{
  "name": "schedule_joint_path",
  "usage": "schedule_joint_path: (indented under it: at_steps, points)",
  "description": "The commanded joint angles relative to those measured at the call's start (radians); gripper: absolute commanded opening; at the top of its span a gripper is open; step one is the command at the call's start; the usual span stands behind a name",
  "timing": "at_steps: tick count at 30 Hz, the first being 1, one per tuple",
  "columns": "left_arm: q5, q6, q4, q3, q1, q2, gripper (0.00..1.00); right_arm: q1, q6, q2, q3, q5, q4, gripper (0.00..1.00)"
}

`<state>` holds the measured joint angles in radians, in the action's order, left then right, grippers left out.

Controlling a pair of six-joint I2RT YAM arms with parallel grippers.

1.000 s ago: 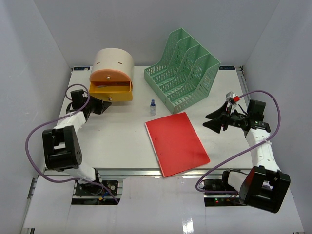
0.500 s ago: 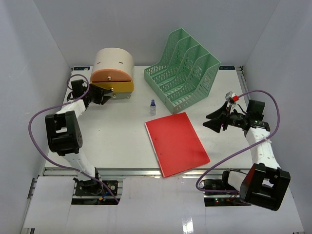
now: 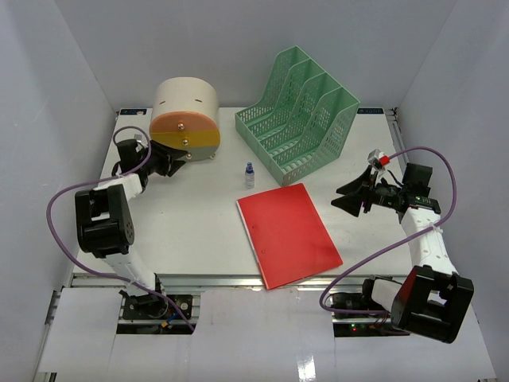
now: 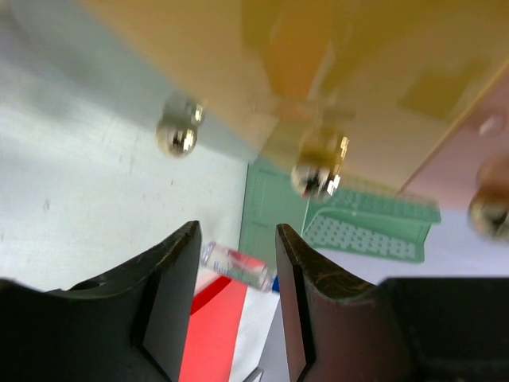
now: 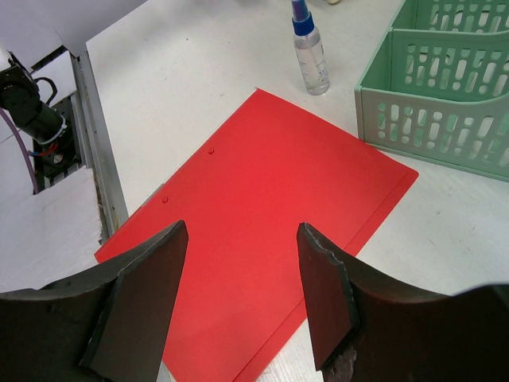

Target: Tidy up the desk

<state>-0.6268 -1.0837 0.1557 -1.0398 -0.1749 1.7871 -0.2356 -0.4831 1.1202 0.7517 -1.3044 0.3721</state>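
Desk (image 3: 184, 227): white top, fills the work area, metal rail along near edge. Beige round drawer box (image 3: 185, 111) at far L; its yellow drawer front (image 3: 193, 143) sits flush w/ the body. L gripper (image 4: 236, 231) just in front of that drawer, fingers apart by a narrow gap, nothing between; contact w/ the brass knob (image 4: 318, 171) cannot be told. Green mesh file rack (image 3: 298, 115) far centre-R. Small spray bottle (image 3: 249, 175) upright between box and rack. Red folder (image 3: 289, 233) flat at centre. R gripper (image 5: 242, 228) above desk to R of folder, fingers wide apart, empty.
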Motion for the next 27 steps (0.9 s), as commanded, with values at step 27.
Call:
schedule_joint_path:
  at_steps: [27]
  points:
    - [-0.020, 0.011, 0.358, -0.001, -0.002, 0.195, 0.58, -0.011, -0.013, 0.024, 0.030, -0.015, 0.004, 0.64]
